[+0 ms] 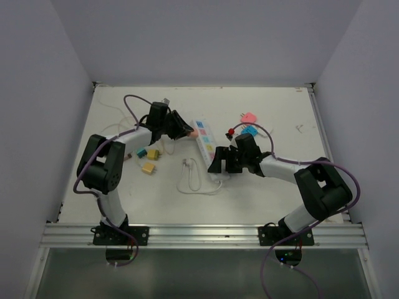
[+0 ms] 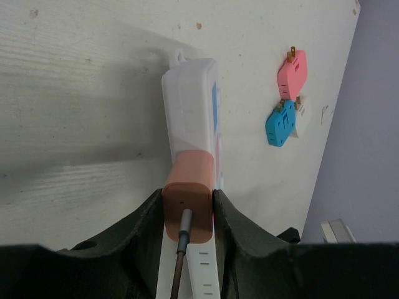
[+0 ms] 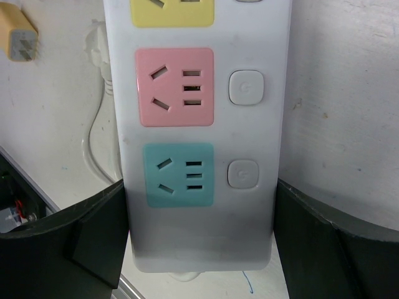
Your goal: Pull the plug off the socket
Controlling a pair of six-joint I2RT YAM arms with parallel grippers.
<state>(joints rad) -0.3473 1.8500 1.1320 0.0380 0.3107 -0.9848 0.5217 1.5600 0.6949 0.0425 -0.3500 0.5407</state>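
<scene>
The socket (image 1: 205,143) is a long white power strip with pastel outlet faces, lying mid-table. A salmon-orange plug (image 2: 189,198) with a brown cable sits on its far part (image 2: 190,106). My left gripper (image 2: 187,212) is shut on this plug, one finger on each side; it also shows in the top view (image 1: 186,131). My right gripper (image 3: 199,230) is shut on the strip's near end (image 3: 199,124), its fingers (image 3: 100,230) against both long sides, below the blue and pink outlets. In the top view the right gripper (image 1: 223,163) is at the strip's near end.
A pink adapter (image 2: 292,73) and a blue adapter (image 2: 280,123) lie right of the strip; they also show in the top view as pink (image 1: 249,117) and blue (image 1: 250,131). A yellow cube (image 1: 148,167), a teal cube (image 1: 151,154) and a looped white cord (image 1: 190,180) lie to its left.
</scene>
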